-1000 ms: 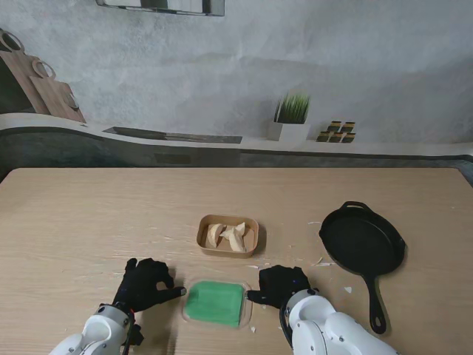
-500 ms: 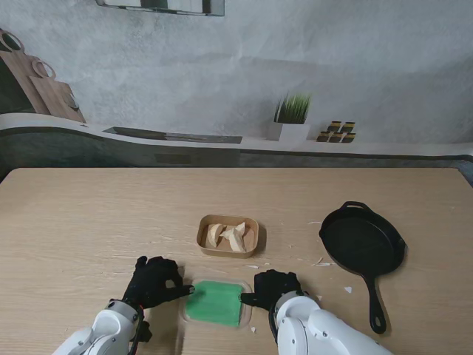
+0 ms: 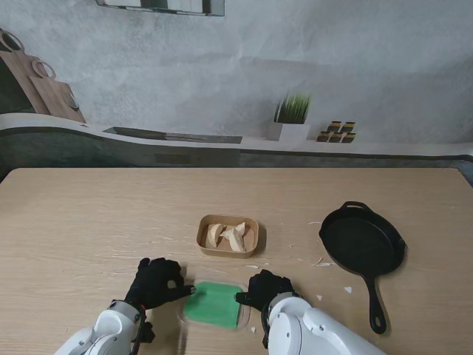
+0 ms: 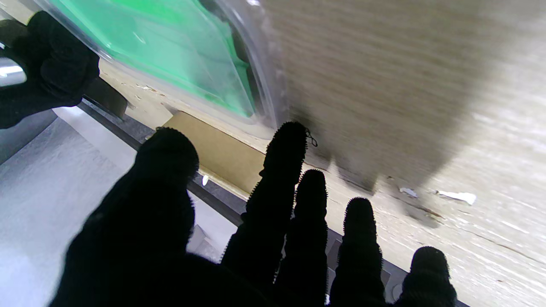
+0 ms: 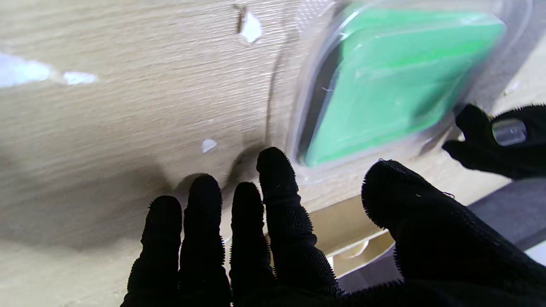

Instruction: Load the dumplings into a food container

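Observation:
A brown food container (image 3: 228, 236) with several pale dumplings (image 3: 230, 237) sits mid-table. Nearer to me lies a green lid in clear plastic (image 3: 213, 304), also seen in the left wrist view (image 4: 179, 47) and the right wrist view (image 5: 392, 81). My left hand (image 3: 157, 282) is at the lid's left edge and my right hand (image 3: 264, 288) at its right edge. Both wrist views show spread fingers, the index fingertips (image 4: 288, 136) (image 5: 273, 164) at the clear rim and the thumbs apart. The frames do not show a firm grip.
A black cast-iron pan (image 3: 362, 242) lies to the right, its handle pointing toward me. Small white scraps (image 3: 319, 261) dot the table around it. A counter with a potted plant (image 3: 292, 117) runs behind the table.
Both hands have closed in on the green lid from either side and now reach its edges. The lid looks slightly nudged to the left.

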Motion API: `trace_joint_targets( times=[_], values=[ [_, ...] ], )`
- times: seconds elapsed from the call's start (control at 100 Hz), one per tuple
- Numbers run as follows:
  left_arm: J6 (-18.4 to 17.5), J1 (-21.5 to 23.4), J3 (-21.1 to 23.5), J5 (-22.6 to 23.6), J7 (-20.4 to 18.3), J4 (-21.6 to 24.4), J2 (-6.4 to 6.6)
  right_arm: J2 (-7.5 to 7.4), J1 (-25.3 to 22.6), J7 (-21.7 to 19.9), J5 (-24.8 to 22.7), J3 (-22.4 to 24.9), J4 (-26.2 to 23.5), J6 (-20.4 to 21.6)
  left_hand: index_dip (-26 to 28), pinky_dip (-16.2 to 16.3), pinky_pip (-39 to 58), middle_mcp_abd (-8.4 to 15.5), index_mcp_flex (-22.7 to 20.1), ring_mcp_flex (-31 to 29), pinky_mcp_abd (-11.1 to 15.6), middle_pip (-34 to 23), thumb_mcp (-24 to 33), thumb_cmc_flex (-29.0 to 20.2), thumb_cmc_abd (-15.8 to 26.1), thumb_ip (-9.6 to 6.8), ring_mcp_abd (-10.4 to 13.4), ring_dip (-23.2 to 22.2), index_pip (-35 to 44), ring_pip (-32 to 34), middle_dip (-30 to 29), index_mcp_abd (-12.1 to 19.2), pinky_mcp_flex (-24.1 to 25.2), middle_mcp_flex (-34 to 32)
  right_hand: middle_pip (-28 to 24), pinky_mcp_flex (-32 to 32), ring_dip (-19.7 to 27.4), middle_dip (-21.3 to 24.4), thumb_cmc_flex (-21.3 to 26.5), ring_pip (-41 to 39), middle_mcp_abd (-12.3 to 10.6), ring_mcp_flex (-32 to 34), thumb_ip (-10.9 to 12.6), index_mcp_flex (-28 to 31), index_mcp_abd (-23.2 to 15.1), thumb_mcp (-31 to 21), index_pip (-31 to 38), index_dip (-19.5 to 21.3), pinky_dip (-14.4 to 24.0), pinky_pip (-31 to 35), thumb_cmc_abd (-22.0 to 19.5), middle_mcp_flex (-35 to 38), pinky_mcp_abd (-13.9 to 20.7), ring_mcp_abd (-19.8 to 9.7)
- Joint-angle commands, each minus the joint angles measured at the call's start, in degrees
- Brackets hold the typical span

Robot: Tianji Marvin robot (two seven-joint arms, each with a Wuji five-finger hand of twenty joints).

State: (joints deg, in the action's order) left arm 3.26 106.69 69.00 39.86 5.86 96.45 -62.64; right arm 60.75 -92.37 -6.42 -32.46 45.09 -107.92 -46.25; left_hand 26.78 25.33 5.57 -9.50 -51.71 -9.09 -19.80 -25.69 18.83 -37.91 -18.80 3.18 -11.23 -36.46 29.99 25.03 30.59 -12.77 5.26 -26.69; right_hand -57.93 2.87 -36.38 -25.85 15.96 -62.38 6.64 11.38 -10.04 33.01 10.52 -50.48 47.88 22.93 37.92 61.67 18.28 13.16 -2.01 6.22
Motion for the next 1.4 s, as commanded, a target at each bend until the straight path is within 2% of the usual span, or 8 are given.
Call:
trace_joint_targets(
  times=[0.0,0.43,0.7,0.77,0.81,0.94,1.07,1.39],
  values=[
    [0.3,1.0,-0.8,-0.2,-1.6,-0.9,-0.29,1.94,-1.8,-0.1,1.5,0.0,0.0,-0.6,-4.6,-0.9,-1.8,1.6,-0.4,2.0,1.3,-0.8,1.6,-0.2,-1.1,-1.54,0.9,0.3,-6.1,-0.8,-0.4,-0.1,0.1,1.0,0.6,1.0,5.3,0.5,2.3,7.8,-1.5,-0.3,2.3,-0.7,-4.6,-1.9,-1.2,-0.6,1.7,-1.6,1.7,-2.0,2.0,-0.2],
    [-0.2,1.6,-0.4,-1.8,-0.9,-0.4,-0.61,6.30,-5.5,8.6,10.5,4.1,-2.0,-0.5,-5.9,-0.8,-1.5,1.7,1.1,1.8,1.3,-0.8,3.7,0.8,-1.7,-1.13,0.8,0.4,-7.4,-0.8,-0.3,-0.8,0.1,1.1,4.1,-5.0,7.9,1.7,9.2,13.0,3.5,10.0,2.3,-9.8,-11.2,-8.5,3.9,0.4,2.0,-3.1,8.5,6.5,-4.2,5.6],
    [-0.4,1.7,-0.3,-1.9,-0.9,-0.4,-0.60,8.90,-5.9,14.0,12.1,4.0,-1.0,-1.5,-6.3,-0.6,-1.4,1.5,1.3,1.7,1.3,-0.8,4.3,1.1,-1.9,-1.03,0.6,0.4,-7.6,-0.8,-0.3,-1.0,0.2,1.1,-3.2,-16.0,5.5,-2.2,12.0,6.6,1.0,27.2,2.5,-19.0,-7.5,-15.5,15.0,3.5,-0.7,9.1,17.7,19.0,-10.3,7.7],
    [-0.5,1.7,-0.3,-1.9,-0.9,-0.4,-0.62,9.57,-5.8,15.3,12.1,3.9,-0.4,-2.2,-6.3,-0.6,-1.4,1.5,1.3,1.7,1.3,-0.8,4.4,1.2,-1.9,-1.00,0.7,0.4,-7.5,-0.8,-0.3,-0.9,0.2,1.1,-5.5,-18.1,4.0,-3.2,13.2,1.9,0.1,31.6,2.5,-16.7,-6.2,-17.6,17.1,3.6,-1.3,13.6,19.8,24.0,-10.3,7.1],
    [-0.6,1.8,-0.2,-1.9,-0.9,-0.4,-0.61,9.97,-5.7,16.3,12.0,3.8,0.0,-2.4,-6.4,-0.6,-1.4,1.5,1.3,1.7,1.3,-0.8,4.4,1.2,-1.9,-1.00,0.6,0.4,-7.5,-0.8,-0.3,-1.0,0.2,1.2,-6.4,-19.7,3.8,-0.5,15.8,-0.6,0.6,35.4,-2.2,-12.0,-5.5,-17.7,17.8,3.4,-2.1,16.4,22.1,29.7,-10.9,7.5],
    [-0.8,1.9,0.0,-1.8,-0.5,-0.4,-0.67,9.92,-4.9,17.1,8.2,3.2,1.2,-3.3,-6.5,-0.5,-1.3,1.5,1.4,1.7,1.3,-0.8,4.6,1.4,-1.9,-0.98,0.5,0.4,-7.6,-0.7,-0.3,-0.9,0.2,1.2,-8.5,-29.0,6.3,4.7,22.3,-6.8,2.4,49.8,-6.0,1.4,-7.3,-18.6,26.3,-12.2,-5.0,22.2,26.0,47.0,-14.7,9.6],
    [-1.7,2.2,0.5,-1.8,1.0,-0.5,-0.92,9.55,-4.9,17.3,6.2,3.8,1.7,-3.0,-6.8,-0.3,-1.1,1.2,3.5,1.8,1.3,-0.4,4.2,2.0,-1.3,-0.89,0.5,0.4,-8.3,-0.8,-0.5,0.3,0.2,2.0,-7.4,-33.2,8.7,4.0,22.5,-8.6,2.9,55.8,-6.2,10.2,-8.9,-19.6,23.8,-9.8,-5.4,24.5,26.7,54.6,-15.8,11.1],
    [-5.4,2.3,2.6,0.0,6.6,0.0,-1.69,10.89,-6.6,20.1,12.1,7.4,-0.6,0.0,-8.8,2.5,0.2,0.9,18.8,3.2,1.3,4.5,-1.7,2.4,2.6,-1.36,0.8,3.1,-12.2,-4.6,-5.9,1.9,0.6,7.7,-11.6,-33.9,6.5,-2.5,24.2,-17.1,3.9,55.9,-6.6,7.4,-7.5,-21.8,25.0,-3.6,-3.6,28.7,24.8,52.4,-16.3,11.2]
  ],
)
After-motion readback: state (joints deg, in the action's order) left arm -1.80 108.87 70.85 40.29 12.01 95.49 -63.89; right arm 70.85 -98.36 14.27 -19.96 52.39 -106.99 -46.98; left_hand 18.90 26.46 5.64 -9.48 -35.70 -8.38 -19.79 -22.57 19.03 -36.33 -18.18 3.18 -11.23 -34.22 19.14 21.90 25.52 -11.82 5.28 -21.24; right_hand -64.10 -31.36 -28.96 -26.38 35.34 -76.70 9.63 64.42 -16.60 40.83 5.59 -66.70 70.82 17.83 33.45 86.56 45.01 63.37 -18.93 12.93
